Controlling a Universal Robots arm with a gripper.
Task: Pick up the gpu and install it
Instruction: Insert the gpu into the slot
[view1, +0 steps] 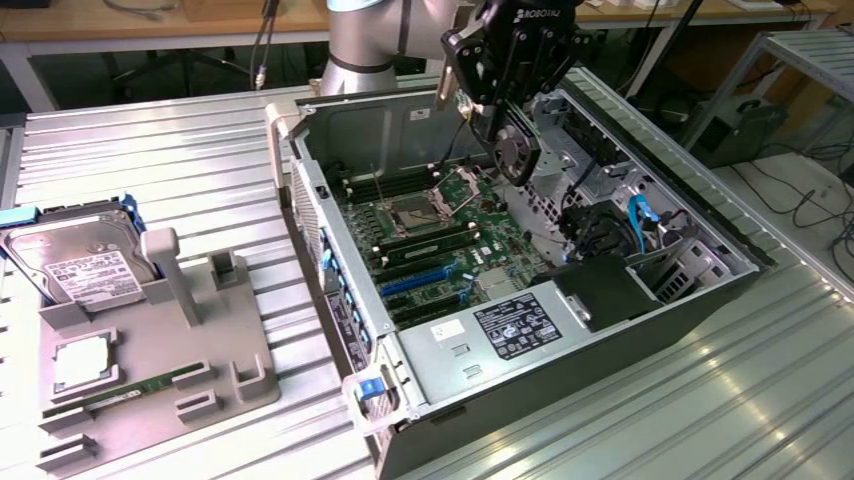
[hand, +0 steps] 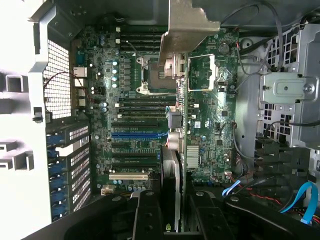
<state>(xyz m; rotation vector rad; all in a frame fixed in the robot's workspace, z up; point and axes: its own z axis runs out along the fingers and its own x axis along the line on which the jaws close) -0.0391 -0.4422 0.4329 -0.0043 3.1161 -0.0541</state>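
One gpu (view1: 515, 152) in hand (view1: 514, 100), over case (view1: 601, 390)

Hand (view1: 509, 112) closed, wrist angled downward

I see a ribbed, shiny silver metal table (view1: 174, 165), a matt grey plastic parts holder (view1: 220, 350), and a thin gpu (hand: 186, 150) with black plastic cooler (view1: 513, 150) and silver metal bracket (hand: 189, 30).

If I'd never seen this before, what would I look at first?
Probably the big open computer case in the middle of the exterior view, with its green motherboard showing. Right above it, the black gripper holds the gpu, whose round fan is showing. At the exterior view's left, a hard drive sits in a gray holder.
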